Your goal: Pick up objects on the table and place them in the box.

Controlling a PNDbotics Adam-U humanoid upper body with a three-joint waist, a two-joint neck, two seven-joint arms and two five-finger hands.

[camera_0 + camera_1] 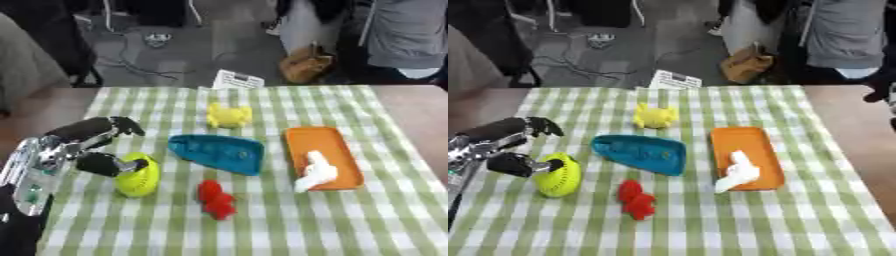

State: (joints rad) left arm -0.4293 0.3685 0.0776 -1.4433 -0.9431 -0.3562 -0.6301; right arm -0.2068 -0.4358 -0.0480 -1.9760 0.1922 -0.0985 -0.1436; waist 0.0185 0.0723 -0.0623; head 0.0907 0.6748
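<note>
The left hand [92, 150] comes in from the left edge of the table on a silver and black arm. Its thumb reaches over the top of a yellow-green ball [138, 175], while the fingers [118, 126] reach out above and past the ball's far side; they are bent but apart from it, so the hand is spread around the ball rather than closed on it. The ball sits on the green and white checked tablecloth [367, 220], near the left side of the table.

Just right of the ball, toward the near edge, lies a red toy [214, 198] of lumpy shape. Straight behind it rests a teal boat-shaped dish [217, 153], its pointed end toward the left. Beyond the dish, toward the far edge, sits a small yellow toy [228, 115] that looks like a crab or a duck; its exact form is unclear.

To the right of the teal dish lies an orange rectangular tray [328, 142], long side running near to far. A white object [315, 171] rests in its near half, with its lower end reaching over the tray's near left rim onto the cloth.

At the far edge of the table a white card with dark print [237, 79] stands tilted. A dark shape at the right edge of the right eye view may be the right hand; its fingers cannot be made out.
</note>
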